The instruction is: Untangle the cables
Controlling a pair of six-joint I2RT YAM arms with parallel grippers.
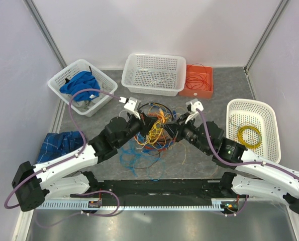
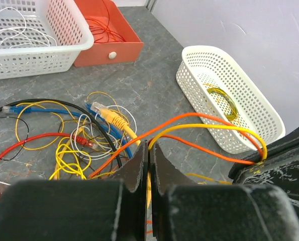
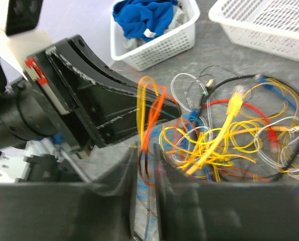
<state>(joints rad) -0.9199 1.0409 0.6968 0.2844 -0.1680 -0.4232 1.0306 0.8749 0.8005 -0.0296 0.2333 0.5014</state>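
Note:
The cables lie in a loose tangle of yellow, orange, red, blue, black and white strands on the grey table between my two arms. My left gripper is over the tangle's middle. In the left wrist view it is shut on a yellow cable. This yellow cable and an orange cable arch across to my right gripper. In the right wrist view, blurred, the right gripper stands nearly closed with the orange and yellow strands between its fingers.
At the back stand a white basket with a blue cloth, a white basket with white wires, and an orange tray with an orange wire. A white basket at the right holds a yellow coil. Another blue cloth lies left.

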